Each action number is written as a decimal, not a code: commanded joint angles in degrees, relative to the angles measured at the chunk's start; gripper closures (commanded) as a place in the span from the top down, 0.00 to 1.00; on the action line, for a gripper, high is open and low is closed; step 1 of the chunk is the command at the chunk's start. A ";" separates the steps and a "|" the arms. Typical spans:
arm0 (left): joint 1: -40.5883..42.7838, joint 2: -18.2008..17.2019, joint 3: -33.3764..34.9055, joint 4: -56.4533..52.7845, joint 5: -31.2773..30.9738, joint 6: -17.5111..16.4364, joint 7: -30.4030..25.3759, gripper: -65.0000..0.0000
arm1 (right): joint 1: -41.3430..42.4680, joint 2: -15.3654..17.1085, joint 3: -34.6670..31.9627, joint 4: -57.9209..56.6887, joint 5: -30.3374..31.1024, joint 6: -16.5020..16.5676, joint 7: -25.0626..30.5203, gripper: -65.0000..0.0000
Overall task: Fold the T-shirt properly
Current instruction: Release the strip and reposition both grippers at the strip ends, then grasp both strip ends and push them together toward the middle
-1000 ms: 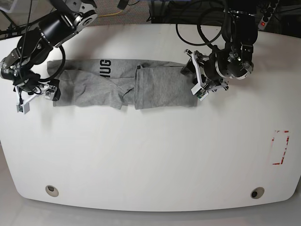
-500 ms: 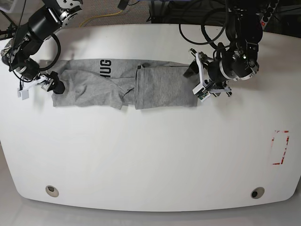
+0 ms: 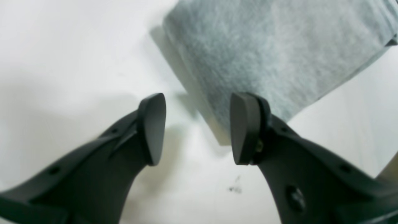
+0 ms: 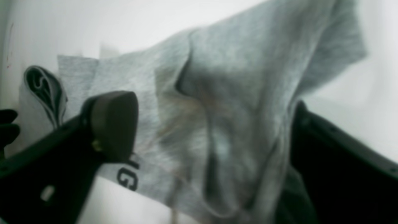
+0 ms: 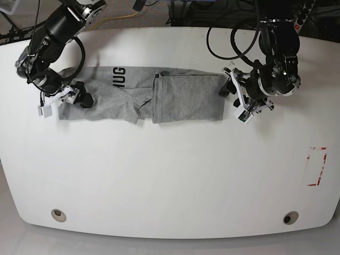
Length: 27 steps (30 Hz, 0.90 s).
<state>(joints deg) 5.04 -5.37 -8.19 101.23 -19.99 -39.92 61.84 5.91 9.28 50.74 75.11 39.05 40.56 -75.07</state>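
Right jaws apart astride the T-shirt's (image 4: 242,93) crumpled end
Long axis runs toward my left jaws (image 3: 199,129), also apart, beside the folded end.

Bare white tabletop (image 5: 170,180) opens wide in front of the folded light-grey jersey T-shirt (image 5: 188,98), nothing blocking the way there!

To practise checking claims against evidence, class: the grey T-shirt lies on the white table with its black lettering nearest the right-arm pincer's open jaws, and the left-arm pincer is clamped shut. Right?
Not quite: the left-arm pincer stands open, as the left wrist view shows.
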 commanded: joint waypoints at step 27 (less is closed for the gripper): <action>-3.32 1.54 3.39 -19.16 5.35 -0.08 -5.18 0.28 | -5.78 -8.27 -19.05 37.28 10.58 -0.56 -4.93 0.00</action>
<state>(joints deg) 1.32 -3.46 -4.86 82.52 -20.97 -40.64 52.82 0.10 1.76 34.06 110.98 46.17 39.92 -80.58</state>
